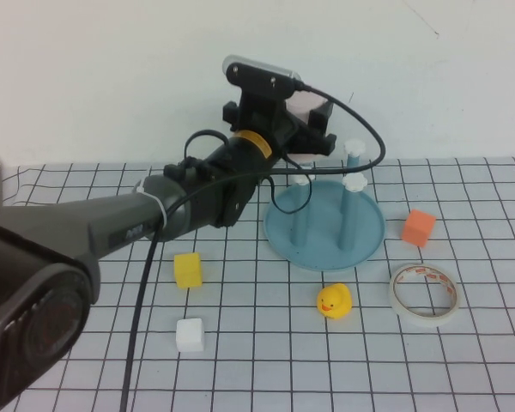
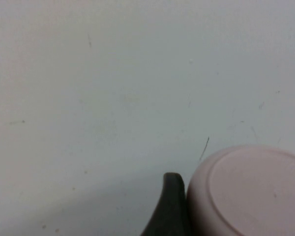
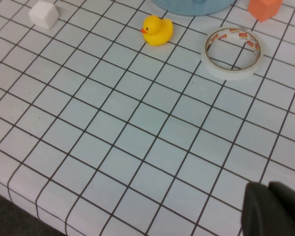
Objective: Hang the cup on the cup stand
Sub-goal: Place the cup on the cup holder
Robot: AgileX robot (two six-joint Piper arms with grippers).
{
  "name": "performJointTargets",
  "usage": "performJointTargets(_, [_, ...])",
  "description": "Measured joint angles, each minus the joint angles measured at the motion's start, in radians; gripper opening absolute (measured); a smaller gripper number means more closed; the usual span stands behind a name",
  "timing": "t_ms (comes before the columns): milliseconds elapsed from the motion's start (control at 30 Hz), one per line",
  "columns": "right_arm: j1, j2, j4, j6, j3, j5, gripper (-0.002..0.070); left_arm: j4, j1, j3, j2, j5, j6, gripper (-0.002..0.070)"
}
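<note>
Gridded white tabletop (image 1: 266, 343), plain wall (image 1: 112, 77).

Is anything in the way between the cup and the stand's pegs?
Nothing visible is. The left end effector is open at the cup, above the cup stand, near its back pegs, with no visible thing between them. The duck and tape roll lie in front of the stand. The right end effector, shut, hangs over the table's near part.

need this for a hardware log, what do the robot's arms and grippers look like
The left arm is dark grey, with a yellow ring near the wrist, a white zip tie and black cables looping round it. Its wrist carries a black camera block with a silver top. The left gripper is black. Of the right gripper only dark fingertips show, well above the table.
</note>
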Motion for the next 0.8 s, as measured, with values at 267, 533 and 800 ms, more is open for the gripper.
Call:
performJointTargets(267, [0.0, 0.0, 0.0, 0.0, 0.0, 0.0, 0.0, 0.008, 0.0, 0.0, 0.033, -0.022, -0.012, 0.0553])
performJointTargets(533, [0.0, 0.0, 0.0, 0.0, 0.0, 0.0, 0.0, 0.019, 0.0, -0.001, 0.033, -0.01, -0.013, 0.0553])
performJointTargets(800, [0.0, 0.0, 0.0, 0.0, 0.0, 0.0, 0.0, 0.058, -0.004, -0.001, 0.033, 0.078, -0.048, 0.0553])
